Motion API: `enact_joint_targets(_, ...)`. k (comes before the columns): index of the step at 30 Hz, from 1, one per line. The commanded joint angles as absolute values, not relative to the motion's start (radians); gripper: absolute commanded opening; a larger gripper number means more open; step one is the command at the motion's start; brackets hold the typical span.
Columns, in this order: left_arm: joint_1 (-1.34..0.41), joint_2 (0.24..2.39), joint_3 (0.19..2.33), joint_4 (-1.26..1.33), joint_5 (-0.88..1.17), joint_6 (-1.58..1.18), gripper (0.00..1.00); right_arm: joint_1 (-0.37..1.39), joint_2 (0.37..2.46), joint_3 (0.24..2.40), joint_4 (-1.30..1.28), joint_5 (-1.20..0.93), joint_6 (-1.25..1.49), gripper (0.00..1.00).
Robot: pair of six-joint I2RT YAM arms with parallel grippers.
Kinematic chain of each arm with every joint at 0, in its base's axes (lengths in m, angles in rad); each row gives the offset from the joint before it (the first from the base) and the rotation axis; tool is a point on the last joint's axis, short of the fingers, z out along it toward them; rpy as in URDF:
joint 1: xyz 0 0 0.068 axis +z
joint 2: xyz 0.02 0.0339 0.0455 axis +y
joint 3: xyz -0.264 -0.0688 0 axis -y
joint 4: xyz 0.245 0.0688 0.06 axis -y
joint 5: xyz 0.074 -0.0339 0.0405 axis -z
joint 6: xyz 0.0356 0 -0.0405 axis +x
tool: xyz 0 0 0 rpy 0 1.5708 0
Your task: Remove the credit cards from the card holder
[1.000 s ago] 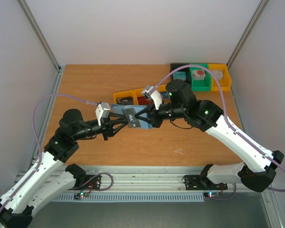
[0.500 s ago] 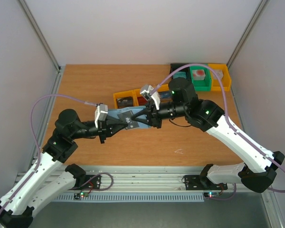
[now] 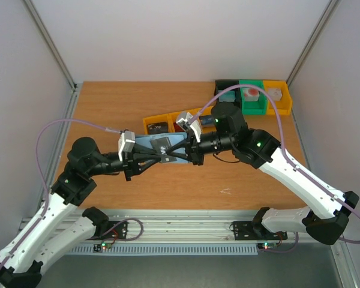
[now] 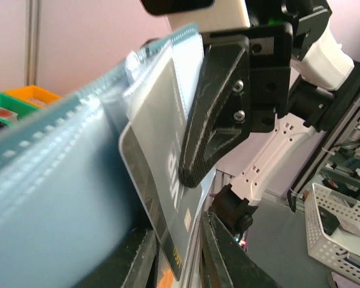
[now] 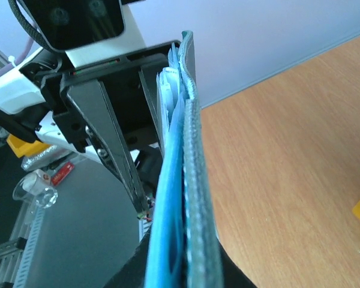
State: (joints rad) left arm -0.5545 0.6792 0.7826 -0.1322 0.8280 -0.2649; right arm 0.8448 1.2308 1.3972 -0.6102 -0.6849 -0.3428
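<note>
Card holder (image 3: 145,143) hangs above the table (image 3: 108,108), strung between both arms, and the right gripper (image 5: 181,258) is clamped on its edge. Left gripper (image 4: 179,249) straddles the dark grey card (image 4: 159,198), which pokes partway out of a clear sleeve (image 4: 150,96). Whether those jaws truly pinch it cannot be told. That card looks thin, stiff and slick and the plastic around it soft, so the exposed end is the place to grip, pulling straight along the pocket.

Our left arm (image 3: 78,180) and right arm (image 3: 288,171) stretch inward high above the table, meeting tip to tip. Our right gripper (image 3: 180,149) clamps the card holder (image 3: 145,142). Our left gripper (image 3: 161,157) has its fingers close together, grip unclear.
</note>
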Motion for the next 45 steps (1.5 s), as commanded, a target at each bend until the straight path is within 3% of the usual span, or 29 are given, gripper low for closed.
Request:
enact_joint_targets(1, -0.537, 0.644, 0.843, -0.148, 0.796, -0.235, 0.20, 0.837, 1.203, 1.400, -0.602, -0.730, -0.348, 0.01)
enact_joint_targets(9, -0.530, 0.656, 0.811, -0.024, 0.829, -0.330, 0.00, 0.838, 1.204, 1.401, -0.599, -0.753, -0.343, 0.01)
enact_joint_targets(13, -0.529, 0.659, 0.823, -0.038, 0.843, -0.339, 0.00, 0.836, 1.185, 1.393, -0.602, -0.745, -0.352, 0.02)
enact_joint_targets(20, -0.518, 0.650, 0.827, -0.090, 0.846, -0.311, 0.00, 0.766, 1.124, 1.346, -0.636, -0.762, -0.360, 0.13)
enact_joint_targets(23, -0.517, 0.648, 0.825, -0.101, 0.844, -0.300, 0.00, 0.761, 1.117, 1.350, -0.655, -0.775, -0.366, 0.11)
enact_joint_targets(26, -0.515, 0.651, 0.827, -0.104, 0.840, -0.298, 0.00, 0.759, 1.111, 1.352, -0.666, -0.776, -0.371, 0.02)
enact_joint_targets(29, -0.511, 0.648, 0.849, -0.211, 0.784, -0.243, 0.00, 0.741, 1.101, 1.371, -0.743, -0.678, -0.391, 0.01)
enact_joint_targets(33, -0.508, 0.633, 0.835, -0.381, 0.574, -0.031, 0.00, 0.560, 1.070, 1.351, -0.845, -0.573, -0.349, 0.01)
enact_joint_targets(37, -0.506, 0.620, 0.817, -0.393, 0.585, 0.052, 0.00, 0.369, 1.091, 1.305, -0.925, -0.536, -0.196, 0.01)
enact_joint_targets(42, -0.506, 0.624, 0.793, -0.368, 0.583, 0.043, 0.00, 0.410, 1.261, 1.219, -0.976, -0.663, -0.159, 0.01)
enact_joint_targets(45, -0.506, 0.626, 0.788, -0.351, 0.588, 0.035, 0.00, 0.467, 1.310, 1.108, -0.836, -0.697, -0.037, 0.01)
